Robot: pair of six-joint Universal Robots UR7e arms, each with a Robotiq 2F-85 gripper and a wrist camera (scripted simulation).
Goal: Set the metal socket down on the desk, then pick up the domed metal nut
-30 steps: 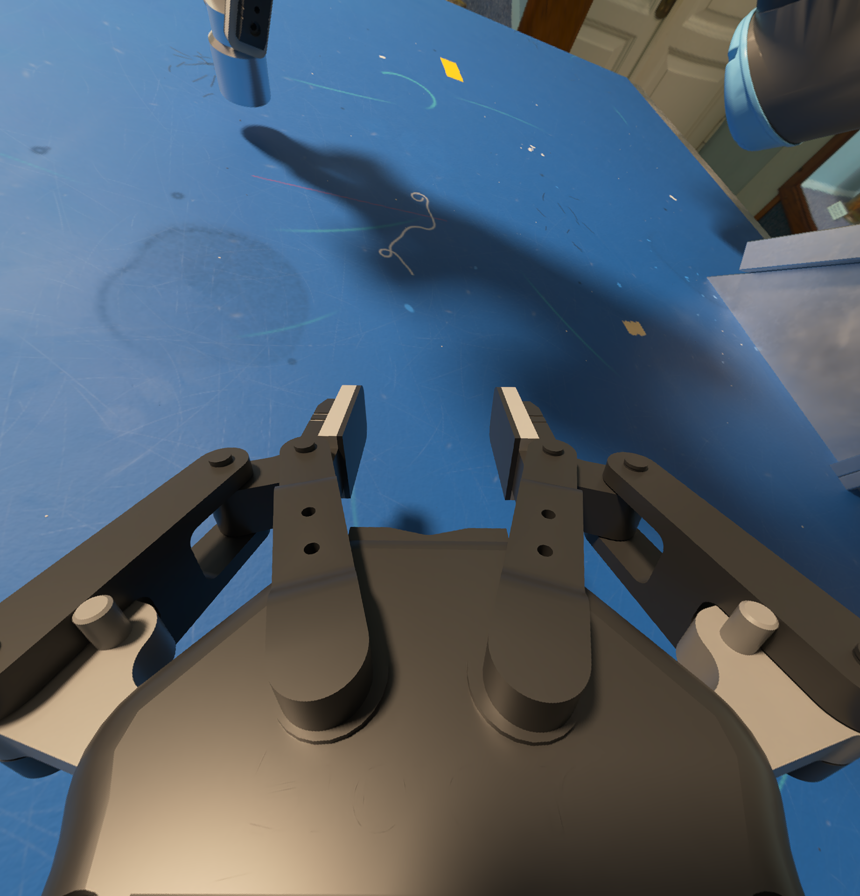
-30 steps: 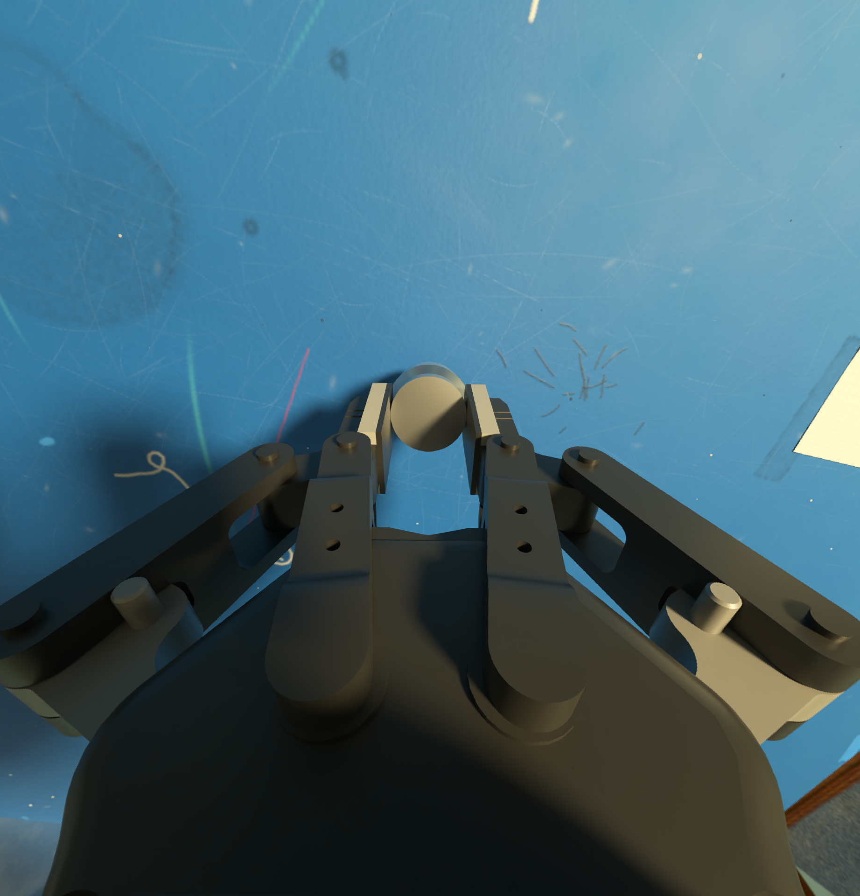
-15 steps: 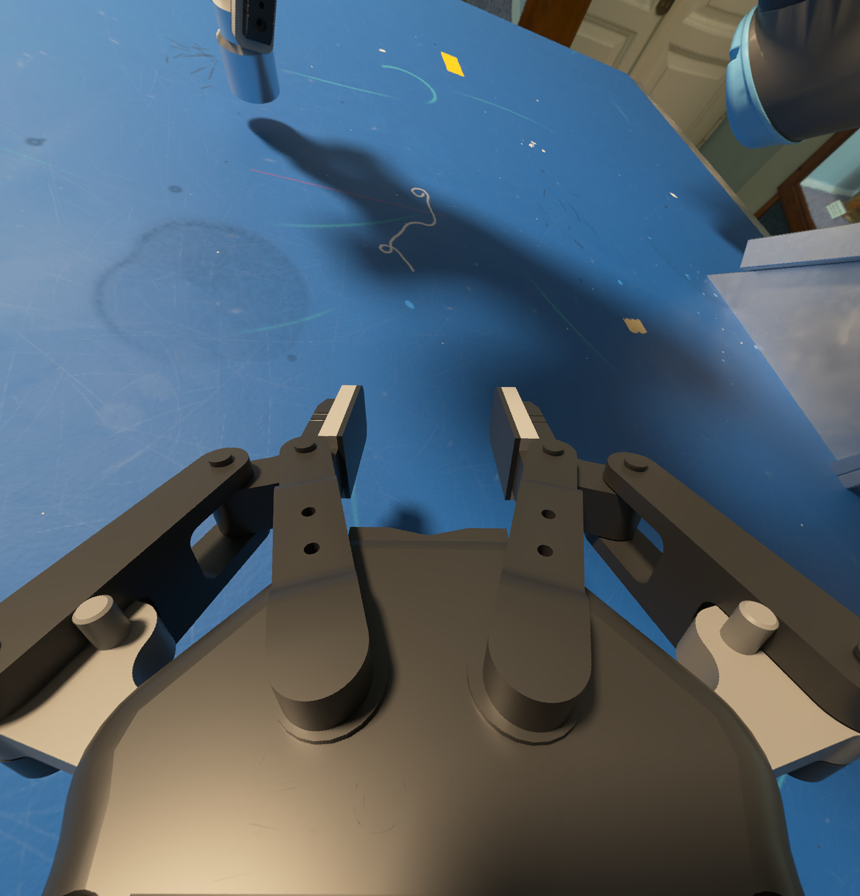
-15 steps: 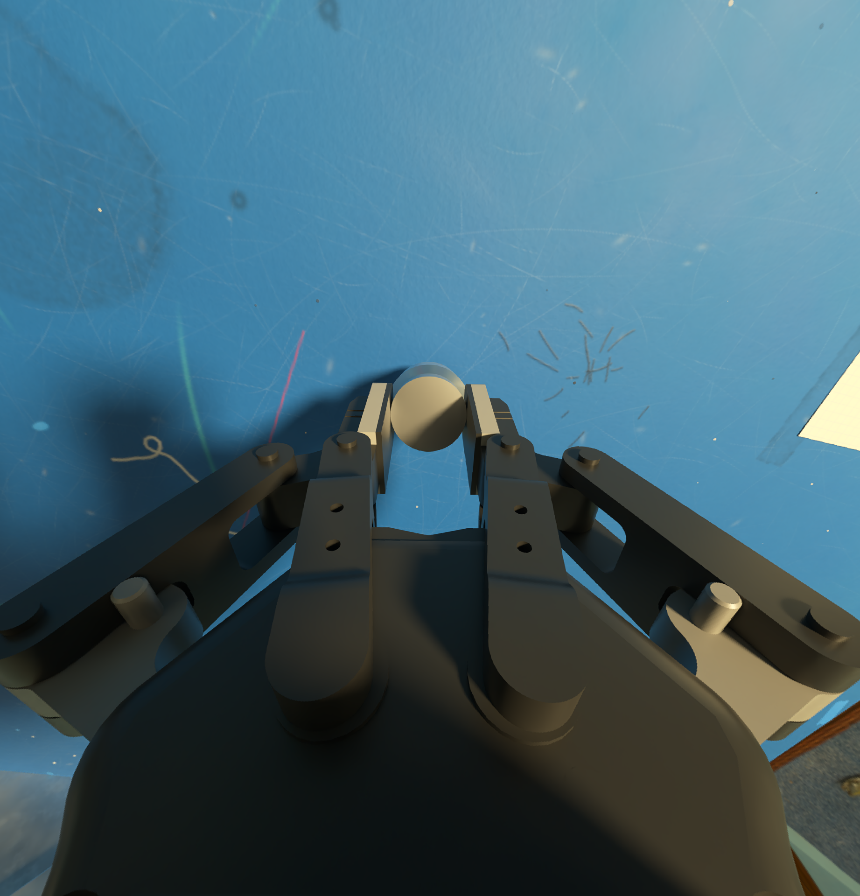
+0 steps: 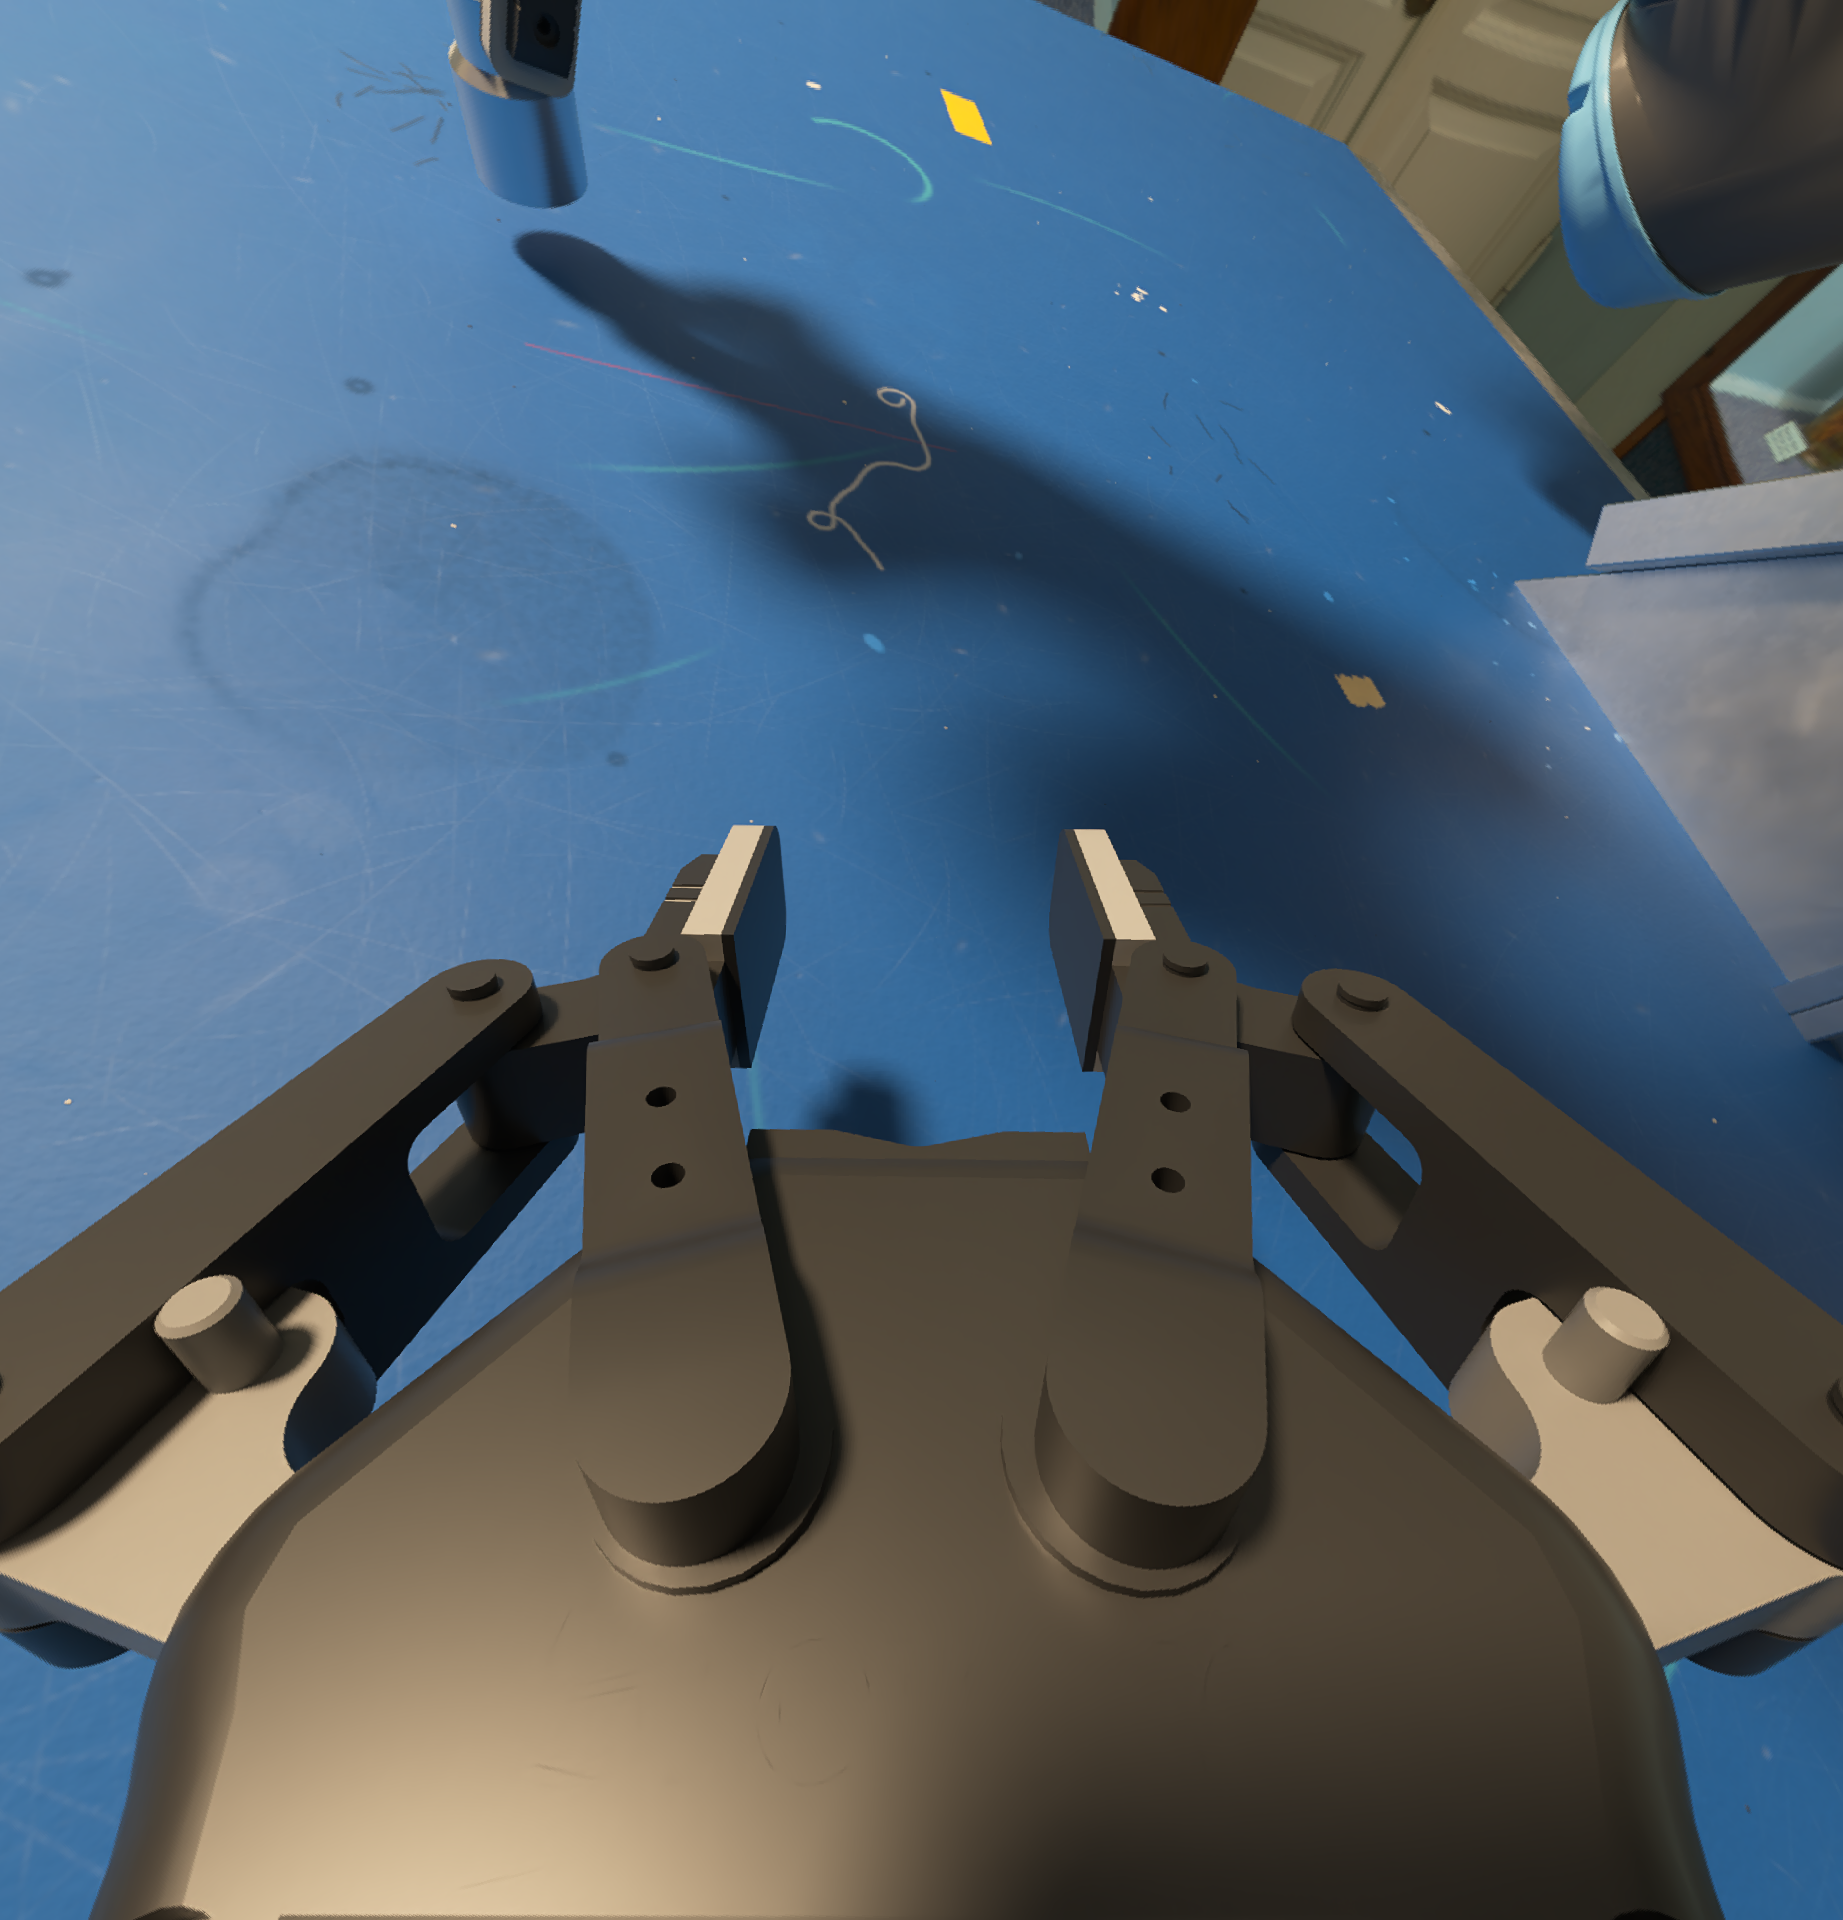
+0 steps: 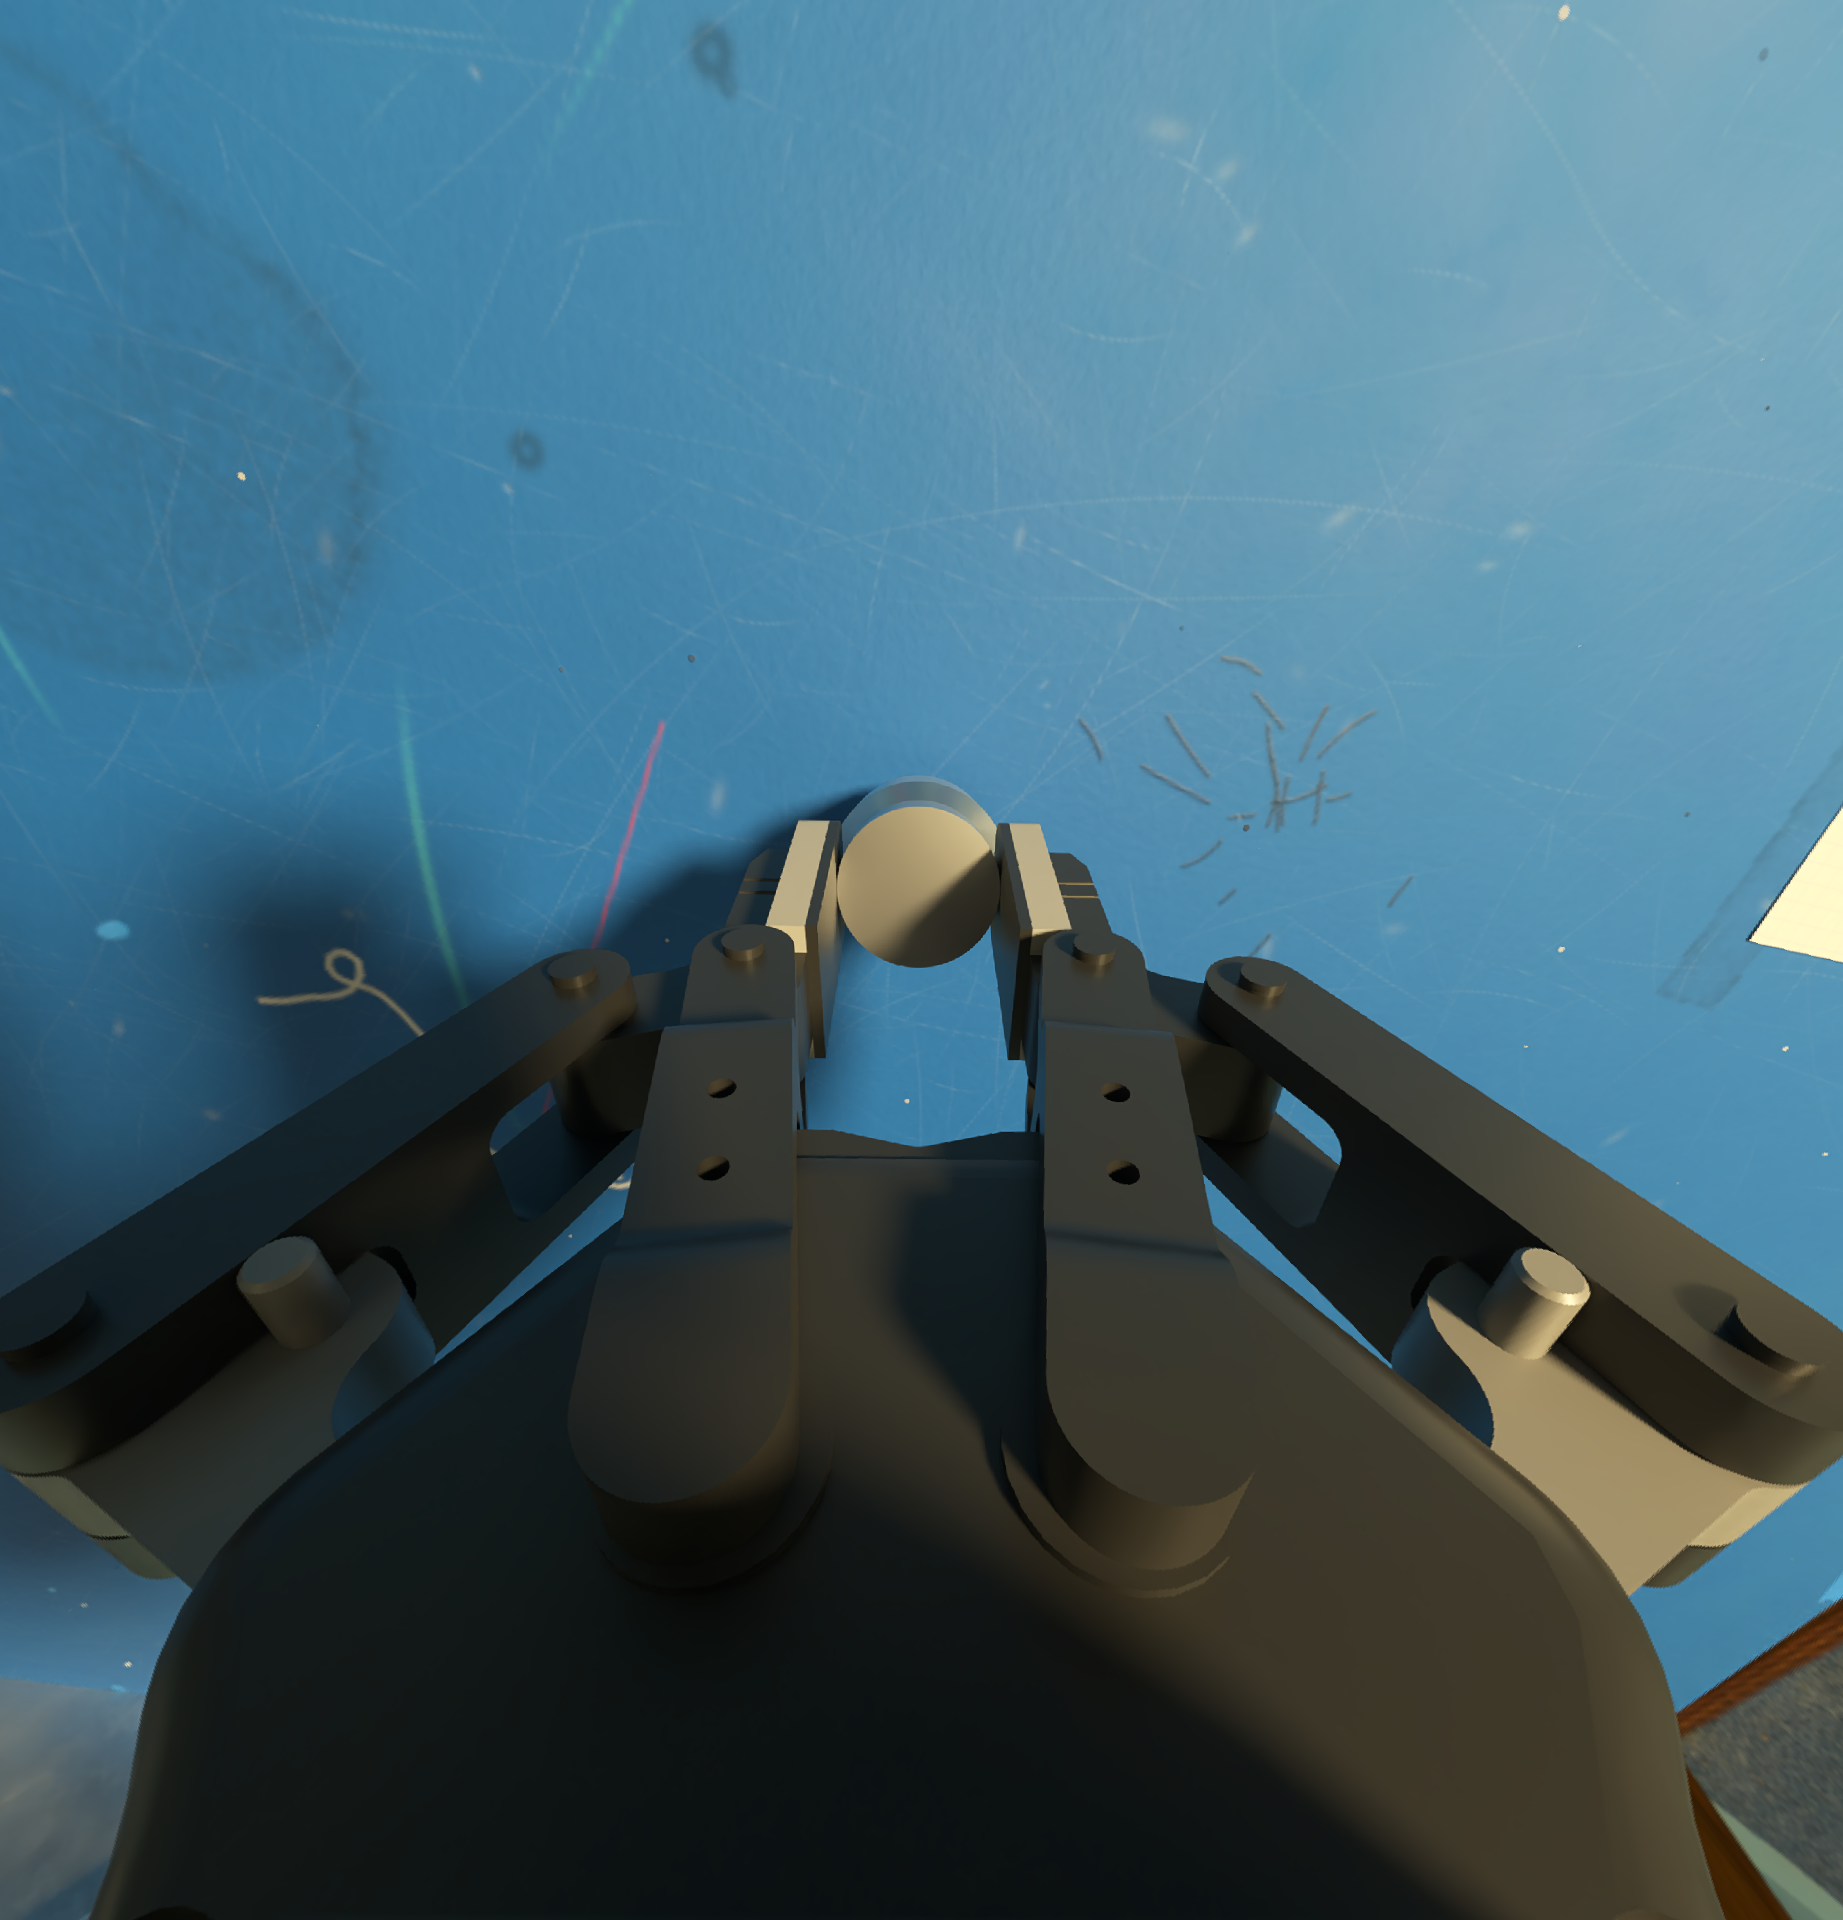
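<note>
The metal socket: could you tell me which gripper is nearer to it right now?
Right. The right gripper is shut on the metal socket; the left gripper hangs open and empty, far across the desk.

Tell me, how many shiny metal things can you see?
1: the metal socket, pinched between the right gripper fingers above the blue desk. The domed nut isn't visible; it may be out of view.

A room in a house or an office, put to use as a workbench. Ahead of the left fingers spreads a scuffed blue desk (image 5: 397,644), marked with scratches, a ring stain and stray pen lines. Beyond its far right corner stand pale panelled doors (image 5: 1416,114) in dark wood trim (image 5: 1166,26), and carpet (image 6: 1790,1756) shows below the right fingers.
</note>
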